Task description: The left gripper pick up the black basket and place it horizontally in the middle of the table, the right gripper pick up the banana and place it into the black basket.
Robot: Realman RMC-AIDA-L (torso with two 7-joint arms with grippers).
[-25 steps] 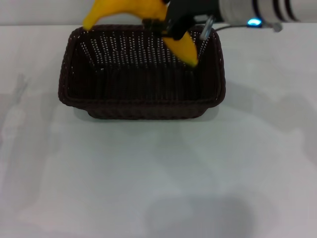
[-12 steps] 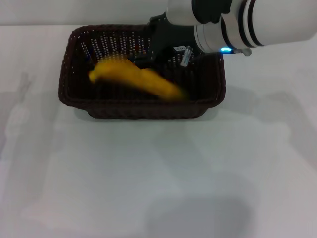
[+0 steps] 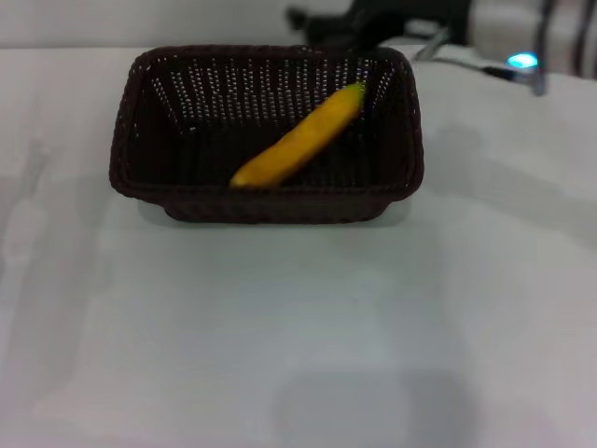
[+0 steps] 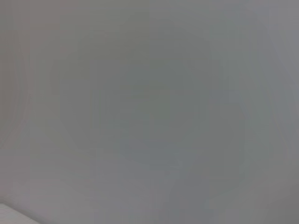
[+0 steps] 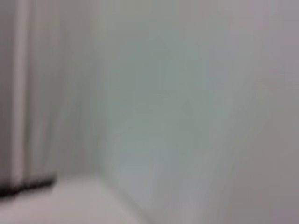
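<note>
In the head view we count one black basket [image 3: 269, 135], one banana [image 3: 300, 138] and one gripper in sight, all over one white table [image 3: 298, 327].

The right gripper [image 3: 322, 19] sits at the far edge of the view, a blurred dark shape on a silver body with a small blue light. It is above and just beyond the basket's far rim, toward that rim's right end. We cannot tell how far apart its fingers stand, because they are blurred and partly cut off by the frame. It has hold of nothing that we can see.

The banana lies apart from that gripper, below it and nearer to us, inside the basket. It rests on a slant: one end lies up toward the far right corner, closest to the gripper, and the other end lies down near the middle of the near wall.

The basket stands long side toward us, on the far half of the table.

The left gripper does not appear in any view. Both wrist views show only pale, featureless surfaces.
</note>
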